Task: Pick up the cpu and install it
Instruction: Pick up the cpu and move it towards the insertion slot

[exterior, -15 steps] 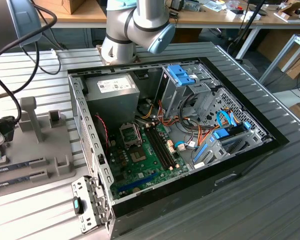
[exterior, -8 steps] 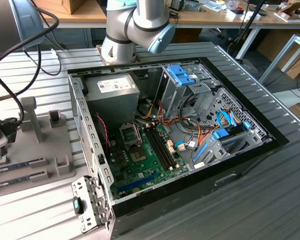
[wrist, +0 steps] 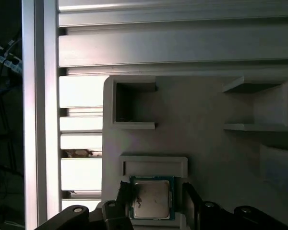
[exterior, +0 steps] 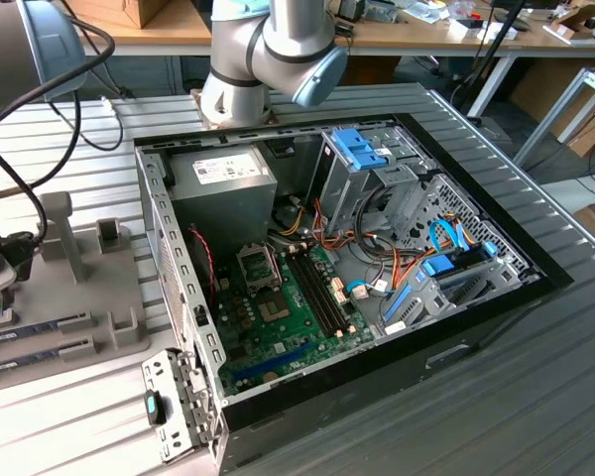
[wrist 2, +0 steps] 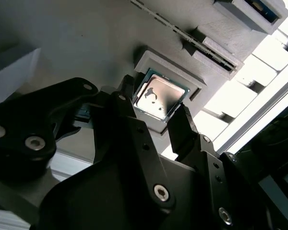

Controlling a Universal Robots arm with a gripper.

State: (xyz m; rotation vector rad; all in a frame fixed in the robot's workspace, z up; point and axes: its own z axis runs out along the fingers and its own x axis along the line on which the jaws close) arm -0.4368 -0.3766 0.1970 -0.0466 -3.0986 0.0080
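Slatted metal worktop (wrist: 182, 48) is carrying a grey holder tray (wrist: 206, 110), where the cpu (wrist: 151, 197) is lying flat in a square recess. The pincer (wrist: 155, 190) is hanging open, its fingers (wrist: 191, 199) flanking the chip on opposite sides.

Glossy metal cpu (wrist 2: 159, 97), matt grey plastic tray (wrist: 206, 158), black fingers (wrist 2: 182, 128)
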